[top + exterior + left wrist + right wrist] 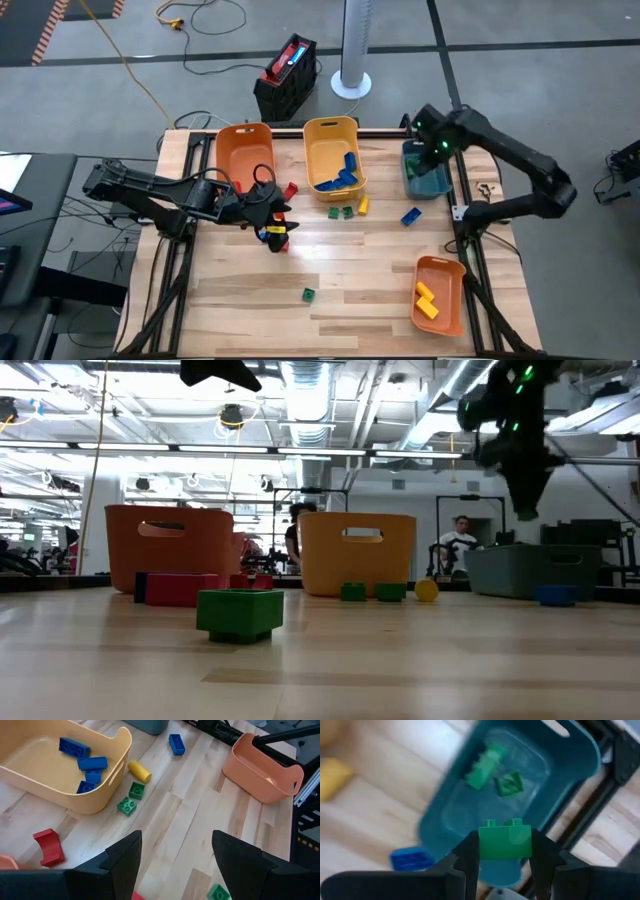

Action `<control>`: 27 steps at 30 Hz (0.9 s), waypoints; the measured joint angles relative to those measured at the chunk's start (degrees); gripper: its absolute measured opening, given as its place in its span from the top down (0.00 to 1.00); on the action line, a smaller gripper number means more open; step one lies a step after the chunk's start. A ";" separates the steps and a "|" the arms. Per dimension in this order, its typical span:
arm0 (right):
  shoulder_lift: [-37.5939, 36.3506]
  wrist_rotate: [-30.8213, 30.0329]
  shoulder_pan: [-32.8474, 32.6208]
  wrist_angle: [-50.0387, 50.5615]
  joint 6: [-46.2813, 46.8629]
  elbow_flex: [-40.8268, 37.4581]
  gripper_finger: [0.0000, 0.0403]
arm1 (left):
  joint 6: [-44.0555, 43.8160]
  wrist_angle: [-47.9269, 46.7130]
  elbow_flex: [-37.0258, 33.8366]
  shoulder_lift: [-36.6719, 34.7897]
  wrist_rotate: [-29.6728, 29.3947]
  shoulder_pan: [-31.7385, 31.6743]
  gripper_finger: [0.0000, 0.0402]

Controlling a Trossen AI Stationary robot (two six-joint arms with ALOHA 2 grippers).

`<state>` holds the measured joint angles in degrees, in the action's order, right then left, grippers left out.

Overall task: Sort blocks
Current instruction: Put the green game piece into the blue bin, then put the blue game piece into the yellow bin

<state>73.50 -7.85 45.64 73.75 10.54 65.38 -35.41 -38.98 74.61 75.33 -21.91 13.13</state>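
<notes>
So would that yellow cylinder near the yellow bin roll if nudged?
Probably: the yellow cylinder lies on its side on bare wood, so a sideways push likely rolls it. It looks like rigid, light plastic, and the two green blocks beside it might stop it.

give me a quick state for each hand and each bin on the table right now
Left hand: open, empty, well above the table.
Right hand: shut on green block, above teal bin.
Teal bin: two green blocks inside.
Yellow bin: blue blocks inside.
Far orange bin: red block inside.
Near orange bin: yellow blocks inside.
</notes>
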 joint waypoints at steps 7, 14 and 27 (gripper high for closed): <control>12.95 0.68 7.75 -5.33 -3.26 -0.06 0.61 | -1.53 0.00 0.00 -0.02 -0.59 0.00 0.41; 19.07 3.60 8.11 -5.39 -7.82 -0.08 0.45 | -3.36 -0.04 0.00 0.00 -0.90 0.00 0.41; -1.86 5.25 -11.40 -2.22 -24.07 -0.02 0.38 | -0.32 -0.20 0.00 0.00 -0.95 0.00 0.41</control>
<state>71.64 -2.60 34.24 71.53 -13.53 65.36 -35.73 -39.19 74.61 75.33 -22.87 13.13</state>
